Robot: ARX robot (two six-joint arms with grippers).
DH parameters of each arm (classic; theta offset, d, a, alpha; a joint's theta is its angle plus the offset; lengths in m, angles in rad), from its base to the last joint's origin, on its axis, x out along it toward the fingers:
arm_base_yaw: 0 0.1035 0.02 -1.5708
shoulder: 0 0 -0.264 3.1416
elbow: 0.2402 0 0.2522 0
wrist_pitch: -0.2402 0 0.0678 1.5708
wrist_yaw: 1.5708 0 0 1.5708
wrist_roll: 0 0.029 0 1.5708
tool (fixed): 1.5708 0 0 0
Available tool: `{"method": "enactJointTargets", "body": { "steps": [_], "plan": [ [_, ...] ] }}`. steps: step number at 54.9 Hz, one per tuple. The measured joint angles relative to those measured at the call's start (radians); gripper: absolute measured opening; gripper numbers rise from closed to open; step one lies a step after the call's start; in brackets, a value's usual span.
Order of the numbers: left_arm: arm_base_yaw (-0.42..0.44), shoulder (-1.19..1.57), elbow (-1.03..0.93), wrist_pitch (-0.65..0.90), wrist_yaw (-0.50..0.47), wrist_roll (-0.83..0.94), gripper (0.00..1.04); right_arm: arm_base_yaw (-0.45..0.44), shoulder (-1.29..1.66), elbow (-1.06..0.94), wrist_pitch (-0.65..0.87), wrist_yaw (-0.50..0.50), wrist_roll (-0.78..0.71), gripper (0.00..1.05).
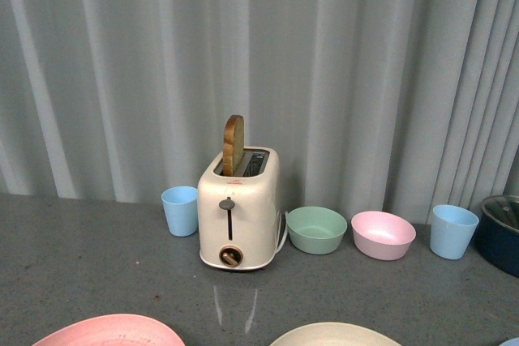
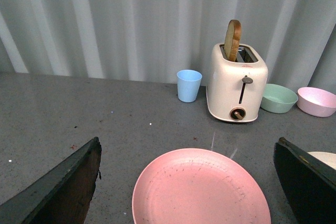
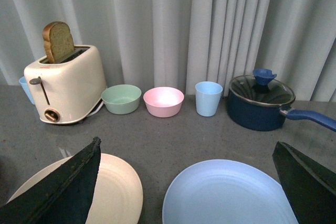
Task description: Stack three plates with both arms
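A blue cup [image 1: 180, 210], a toaster [image 1: 238, 216], a green bowl [image 1: 316, 229], a pink bowl [image 1: 383, 234], a second blue cup [image 1: 453, 231] and a lidded pot [image 3: 260, 103] are crowding the back of the tabletop [image 1: 97, 257] along the curtain [image 1: 365, 79]. Open tabletop is running from that row forward to the pink plate [image 2: 201, 190], cream plate [image 3: 118, 190] and blue plate [image 3: 226, 195], and is widening toward the left.

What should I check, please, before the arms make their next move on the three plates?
1. Left pincer open and empty: ok.
2. Right pincer open and empty: ok.
3. Round matte pink plastic plate lying flat, nothing on it: ok.
4. Round cream plastic plate and round light-blue plastic plate side by side, not overlapping: ok.
5. Plates' near rims unobstructed: cannot tell, cropped.
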Motion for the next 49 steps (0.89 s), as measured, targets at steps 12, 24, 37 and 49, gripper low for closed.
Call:
{"method": "enactJointTargets", "body": {
  "steps": [12, 24, 37, 49],
  "plan": [
    [0.000, 0.000, 0.000, 0.000, 0.000, 0.000, 0.98, 0.000, 0.000, 0.000, 0.000, 0.000, 0.000, 0.97],
    [0.000, 0.000, 0.000, 0.000, 0.000, 0.000, 0.98, 0.000, 0.000, 0.000, 0.000, 0.000, 0.000, 0.97],
    [0.158, 0.497, 0.233, -0.349, 0.417, 0.291, 0.98, -0.001, 0.000, 0.000, 0.000, 0.000, 0.000, 0.97],
    [0.136, 1.273, 0.561, -0.029, 0.309, 0.485, 0.98, -0.001, 0.000, 0.000, 0.000, -0.001, 0.000, 0.97]
  ]
}}
